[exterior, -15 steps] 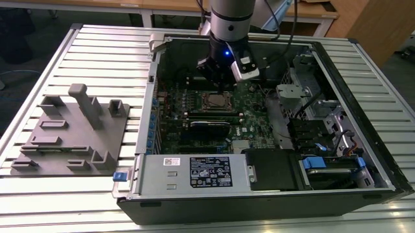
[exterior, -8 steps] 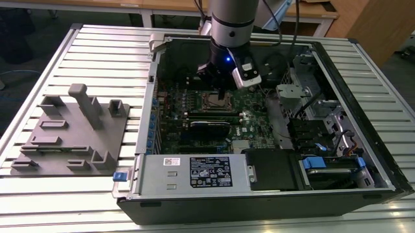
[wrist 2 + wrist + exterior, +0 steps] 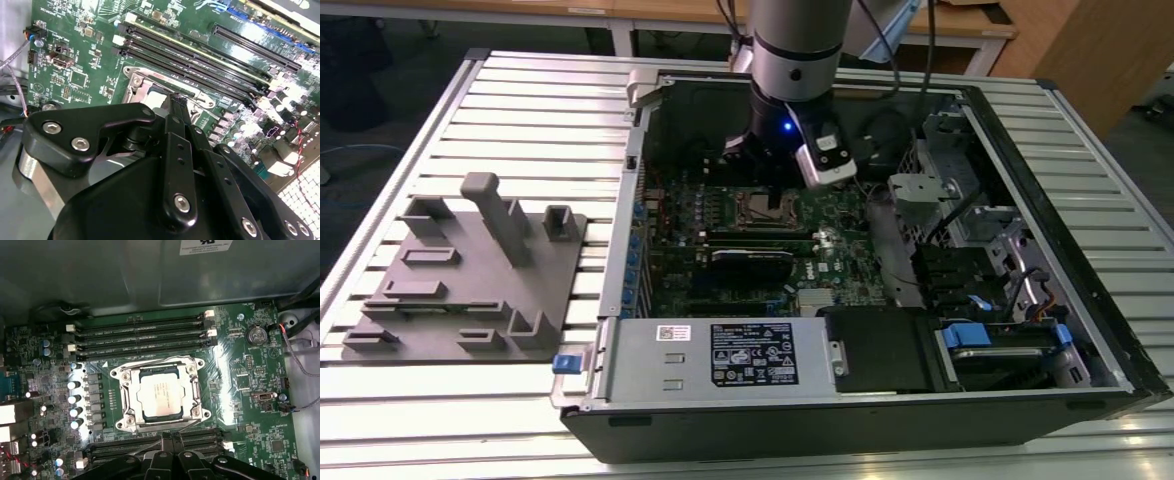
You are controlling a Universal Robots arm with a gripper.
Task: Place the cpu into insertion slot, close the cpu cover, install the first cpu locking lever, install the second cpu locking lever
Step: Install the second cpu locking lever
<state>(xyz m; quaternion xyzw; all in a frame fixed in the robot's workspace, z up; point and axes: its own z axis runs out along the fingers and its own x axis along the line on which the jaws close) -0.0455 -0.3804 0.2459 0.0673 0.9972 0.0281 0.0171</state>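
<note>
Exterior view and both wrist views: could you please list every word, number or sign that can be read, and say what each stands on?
Only DELL can be read, on the green circuit board.
black label on the power supply box: white print, too small.
small white sticker beside it: too small.
white label on the case wall: blurred, cut off.
cpu top: faint print, blurred.
green circuit board: other tiny white markings, too small.
</note>
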